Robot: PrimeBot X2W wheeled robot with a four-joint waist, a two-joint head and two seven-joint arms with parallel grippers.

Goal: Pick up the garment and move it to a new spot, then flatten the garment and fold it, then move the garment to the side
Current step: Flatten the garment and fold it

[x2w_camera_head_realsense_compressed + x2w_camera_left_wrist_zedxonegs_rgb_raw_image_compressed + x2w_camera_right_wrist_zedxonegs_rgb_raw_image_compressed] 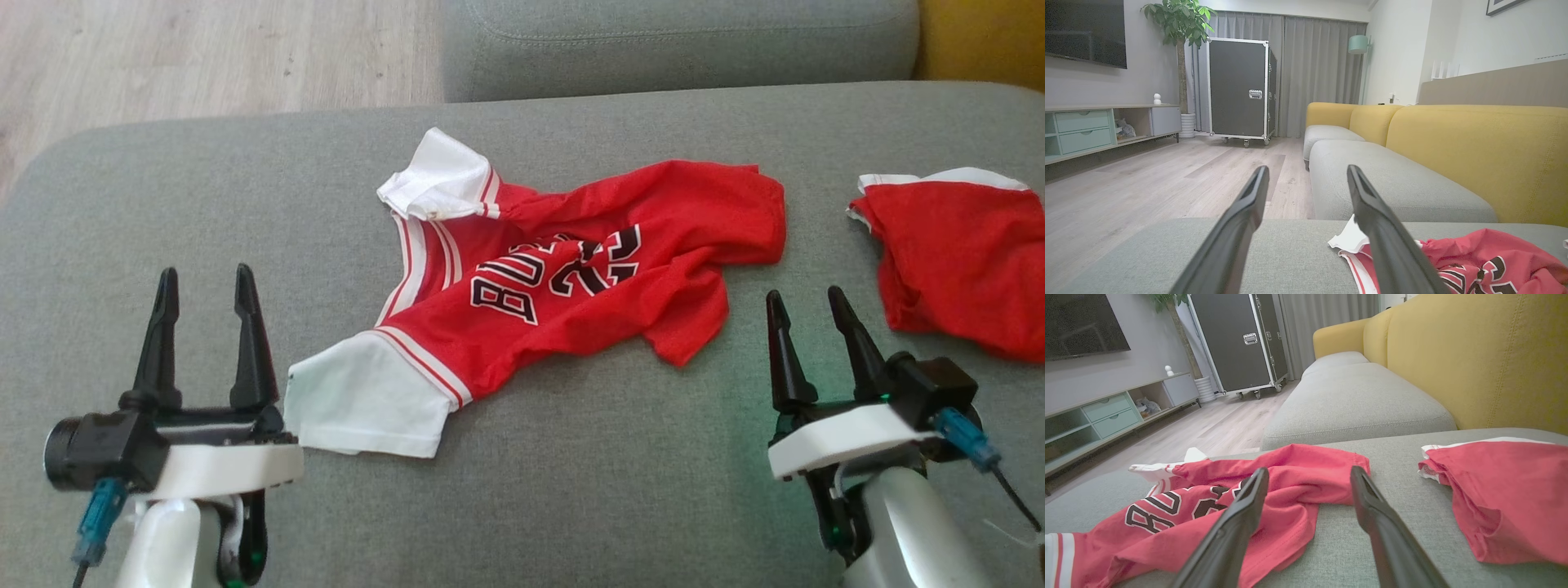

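Lying crumpled at the centre of the frame on the grey sofa cushion (pixel 571 490), the garment (pixel 571 286) looks neither flattened nor folded, so nearly all the task seems left. The left gripper (pixel 206 273), lower left, and right gripper (pixel 806 296), lower right, stand spread and empty beside it.

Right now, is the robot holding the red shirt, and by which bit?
Nothing is held. The left gripper and the right gripper are both open and empty; the red shirt lies crumpled on the grey cushion between them.
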